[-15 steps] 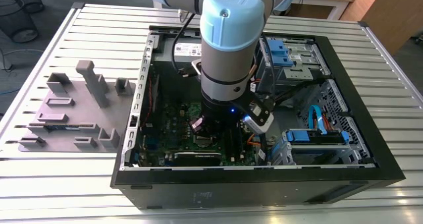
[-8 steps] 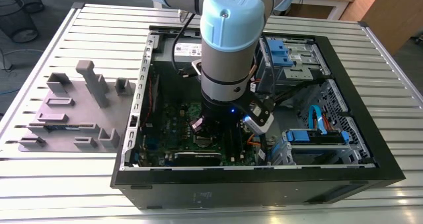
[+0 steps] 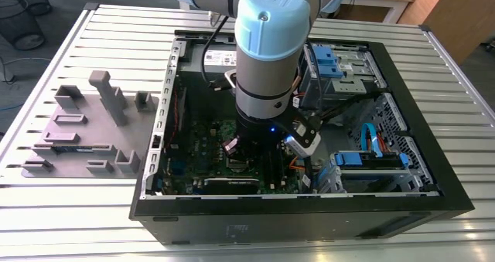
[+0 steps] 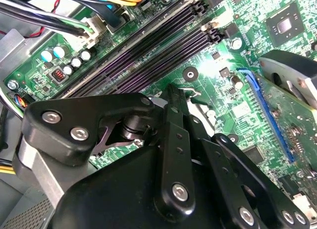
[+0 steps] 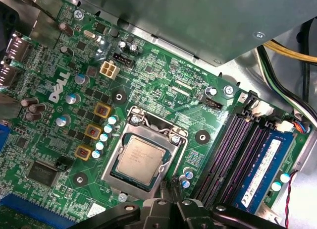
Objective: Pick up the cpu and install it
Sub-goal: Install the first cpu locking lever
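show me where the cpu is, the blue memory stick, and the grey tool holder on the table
cpu (image 5: 139, 158), first wrist view, middle of its silvery metal top.
blue memory stick (image 5: 262, 167), first wrist view, its face.
grey tool holder (image 3: 85, 131), exterior view, its flat base.

Silvery cpu (image 5: 140, 157), green motherboard (image 5: 163, 65)

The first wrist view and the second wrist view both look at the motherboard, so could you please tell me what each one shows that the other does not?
First wrist view: the cpu lying flat in its metal socket frame, and a blue memory stick seated in a slot.

Second wrist view: a blue expansion slot and a bundle of cables at a white connector.

Both wrist views: the green motherboard, the dark memory slots and the black end effector over the board, holding nothing.
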You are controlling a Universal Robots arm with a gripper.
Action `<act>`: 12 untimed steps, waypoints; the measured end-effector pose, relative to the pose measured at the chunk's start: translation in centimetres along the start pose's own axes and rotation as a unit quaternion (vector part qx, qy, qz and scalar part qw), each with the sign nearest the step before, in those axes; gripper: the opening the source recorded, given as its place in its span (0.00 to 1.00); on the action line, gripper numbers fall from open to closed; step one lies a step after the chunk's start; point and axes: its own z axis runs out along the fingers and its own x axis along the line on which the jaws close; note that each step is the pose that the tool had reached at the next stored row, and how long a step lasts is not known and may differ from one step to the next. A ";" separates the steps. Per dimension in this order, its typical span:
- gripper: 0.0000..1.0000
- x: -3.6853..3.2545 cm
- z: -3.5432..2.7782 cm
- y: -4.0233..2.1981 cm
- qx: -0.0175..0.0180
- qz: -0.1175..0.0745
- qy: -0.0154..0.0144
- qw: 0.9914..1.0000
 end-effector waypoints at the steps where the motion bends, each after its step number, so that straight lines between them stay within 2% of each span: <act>1: 0.11 0.00 0.00 0.00 0.000 0.000 0.000 1.000; 12: 0.11 0.14 0.00 -0.29 0.000 -0.021 -0.001 1.000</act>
